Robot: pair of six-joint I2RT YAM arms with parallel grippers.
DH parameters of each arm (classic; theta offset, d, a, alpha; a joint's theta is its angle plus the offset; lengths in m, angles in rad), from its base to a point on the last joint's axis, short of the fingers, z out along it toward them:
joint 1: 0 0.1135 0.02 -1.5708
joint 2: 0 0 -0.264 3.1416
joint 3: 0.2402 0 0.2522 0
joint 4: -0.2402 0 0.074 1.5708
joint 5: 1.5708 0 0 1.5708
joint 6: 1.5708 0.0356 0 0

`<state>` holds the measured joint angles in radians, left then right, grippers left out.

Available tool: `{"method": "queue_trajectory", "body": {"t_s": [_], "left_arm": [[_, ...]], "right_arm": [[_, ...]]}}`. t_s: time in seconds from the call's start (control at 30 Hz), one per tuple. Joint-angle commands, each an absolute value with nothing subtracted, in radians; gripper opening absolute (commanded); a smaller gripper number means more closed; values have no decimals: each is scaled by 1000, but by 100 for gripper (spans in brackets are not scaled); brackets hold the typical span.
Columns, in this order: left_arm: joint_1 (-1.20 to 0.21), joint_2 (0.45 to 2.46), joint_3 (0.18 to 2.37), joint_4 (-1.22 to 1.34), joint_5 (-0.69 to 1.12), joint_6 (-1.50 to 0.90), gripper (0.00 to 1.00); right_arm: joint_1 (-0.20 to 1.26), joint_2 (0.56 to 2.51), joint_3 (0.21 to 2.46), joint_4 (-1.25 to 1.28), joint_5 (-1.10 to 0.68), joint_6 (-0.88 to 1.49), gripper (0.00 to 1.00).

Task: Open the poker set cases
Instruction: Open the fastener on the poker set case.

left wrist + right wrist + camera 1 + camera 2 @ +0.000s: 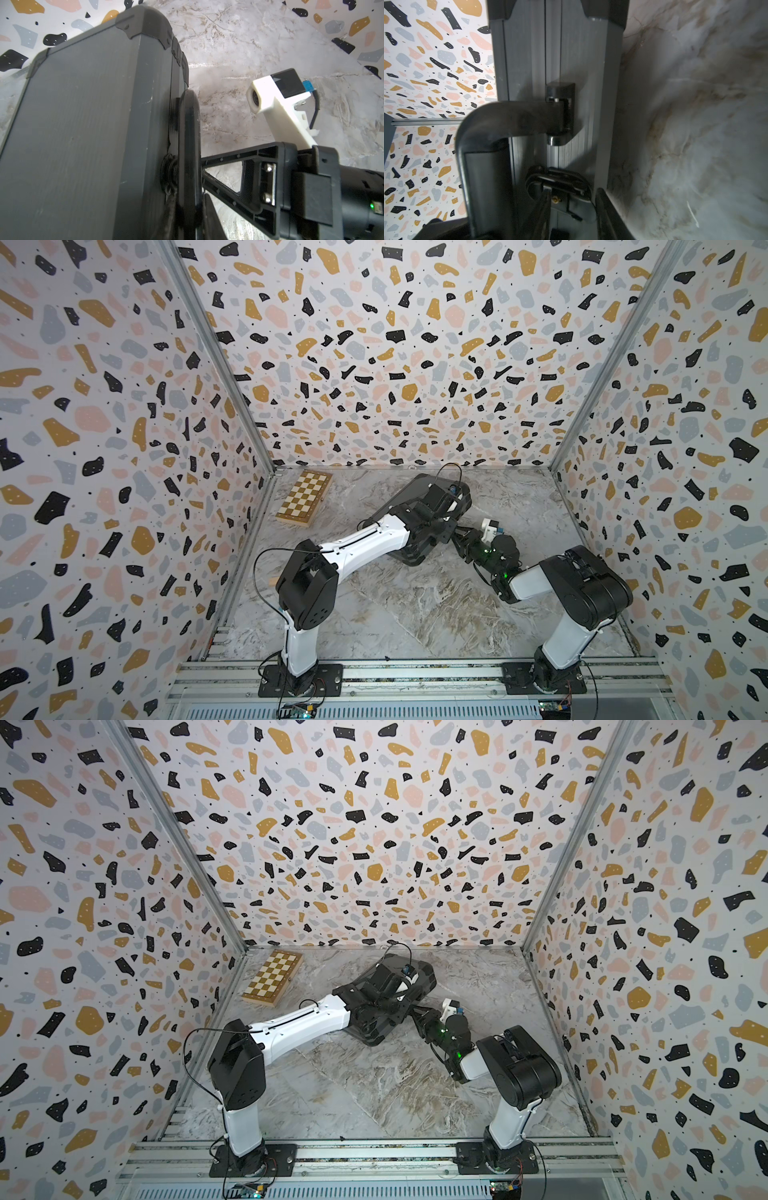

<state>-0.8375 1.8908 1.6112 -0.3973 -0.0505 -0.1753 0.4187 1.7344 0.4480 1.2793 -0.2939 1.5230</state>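
Rail (415, 672) and both arm bases sit nearest. Table (415, 614): poker case (83, 124) lies at centre, toward the far side, lid seam shut, so opening is not yet done. I judge the task to be at the latch-release stage.

Handle (189, 133) stands out from the case's near-right side; my left claw (190, 199) looks clamped tight on it.

Latch (556, 182) looks unreleased. My right claw (574, 193) is narrowly parted, one finger either side of it. Contact: cannot tell.

Left to do: free latch, lift lid. Any second latch is hidden from me.
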Motion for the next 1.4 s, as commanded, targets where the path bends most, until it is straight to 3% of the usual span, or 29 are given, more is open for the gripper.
{"method": "queue_trajectory", "body": {"t_s": [0.0,0.2,0.43,0.57,1.03,1.37], "left_arm": [[-831,1803,1705,-224,-82,-262,0],[-831,1799,1662,-206,-81,-275,0],[-831,1776,1558,-156,-90,-285,0],[-829,1761,1514,-127,-87,-301,0],[-827,1755,1492,-120,-83,-301,0],[-826,1759,1495,-120,-83,-296,0]], "right_arm": [[424,1735,497,1417,-304,1556,39],[423,1735,494,1426,-295,1559,38],[420,1695,509,1427,-288,1561,24],[414,1655,511,1399,-280,1541,22],[405,1602,546,1414,-298,1525,22],[400,1519,555,1259,-310,1479,22]]}}
